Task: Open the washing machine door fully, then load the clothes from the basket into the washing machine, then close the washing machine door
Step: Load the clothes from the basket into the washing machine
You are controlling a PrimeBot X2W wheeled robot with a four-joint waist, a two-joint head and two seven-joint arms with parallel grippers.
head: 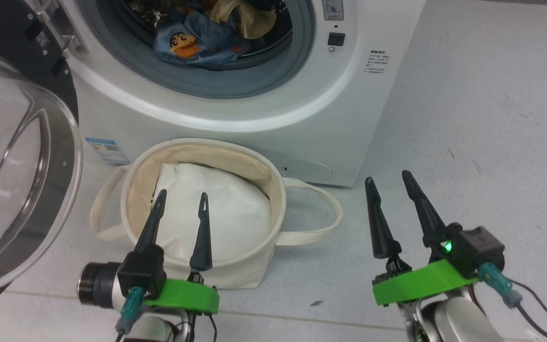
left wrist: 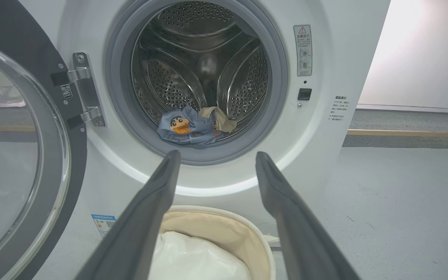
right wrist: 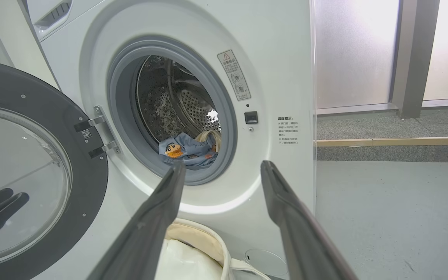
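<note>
Clothes (head: 197, 42): soft blue fabric with a cartoon print and a cream patch; lay crumpled low at the front of the drum (left wrist: 204, 58), against the lower lip of the gasket (left wrist: 119, 85).
Drum: shiny perforated steel with raised ribs.
Gasket: smooth grey rubber ring round the mouth.
Machine (head: 311, 118): glossy white box with a curved front; small blue sticker (head: 107, 149) low on its left.
Door (head: 17, 166): stood wide open to the left on a metal hinge (left wrist: 86, 91); broad black rim, clear domed glass bowl.
Basket (head: 273, 190): round cream canvas tub with soft sides and two loop handles (head: 321, 209); sat on the floor below the mouth, close against the machine, contact unclear. It held a plain white pillow-like bundle (head: 226, 213).
Left gripper (head: 183, 194): jaws spread wide, holding nothing; hovered over the basket, its dark tapered fingers pointing at the machine.
Right gripper (head: 387, 176): jaws spread wide, empty; hung over bare floor right of the basket, near the machine's corner.
Mounts (head: 188, 294): bright green plastic at each gripper's base.
Floor (head: 482, 104): pale grey, matt, lightly speckled and scuffed, with a thin seam near the robot.
Room: pale frosted panels (right wrist: 352, 50) and a grey post (right wrist: 406, 58) stood right of the machine; a tan strip (right wrist: 395, 142) ran along a low grey ledge.
</note>
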